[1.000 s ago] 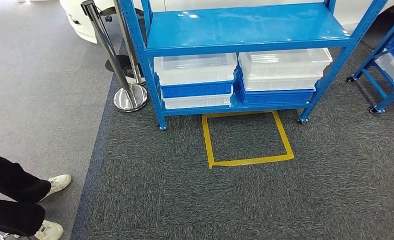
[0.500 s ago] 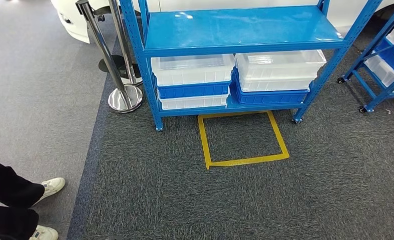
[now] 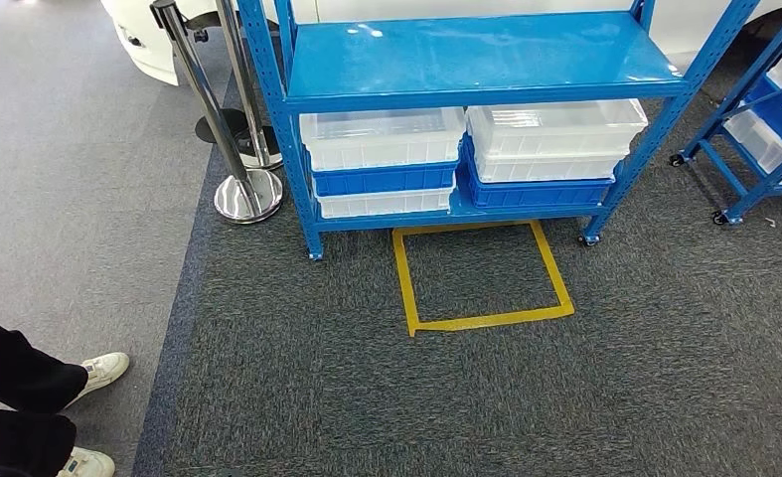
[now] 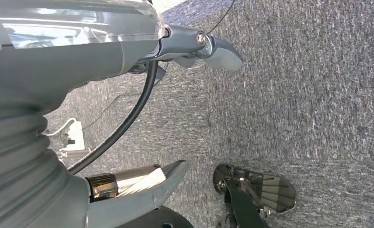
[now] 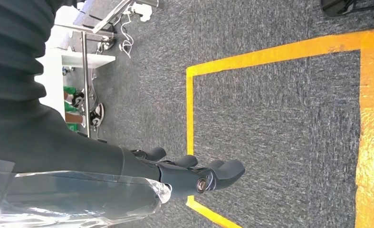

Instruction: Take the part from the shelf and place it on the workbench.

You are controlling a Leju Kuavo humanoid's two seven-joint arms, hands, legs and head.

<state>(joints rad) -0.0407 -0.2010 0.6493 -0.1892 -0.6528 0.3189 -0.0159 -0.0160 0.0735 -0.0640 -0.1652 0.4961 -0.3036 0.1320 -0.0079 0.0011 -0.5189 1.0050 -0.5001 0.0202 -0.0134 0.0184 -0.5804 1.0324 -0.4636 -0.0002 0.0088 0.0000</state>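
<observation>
A blue metal shelf (image 3: 486, 55) stands ahead in the head view; its upper board is bare. On the lower board sit two stacks of translucent white lidded bins (image 3: 382, 139) (image 3: 555, 129) and blue bins (image 3: 536, 191). What the bins hold is hidden, and I cannot make out any part. My left hand (image 4: 189, 109) hangs over grey carpet, thumb and fingers apart, holding nothing. My right hand (image 5: 199, 175) hangs with its fingers stretched out over the carpet, also empty.
A yellow tape square (image 3: 486, 320) marks the carpet in front of the shelf. Chrome stanchions (image 3: 247, 194) stand left of the shelf. A person's legs and white shoes (image 3: 98, 370) are at the lower left. A second blue shelf (image 3: 754, 139) stands at the right.
The whole picture shifted a little left between one second and half a second ago, so the camera moved. Since then nothing has changed.
</observation>
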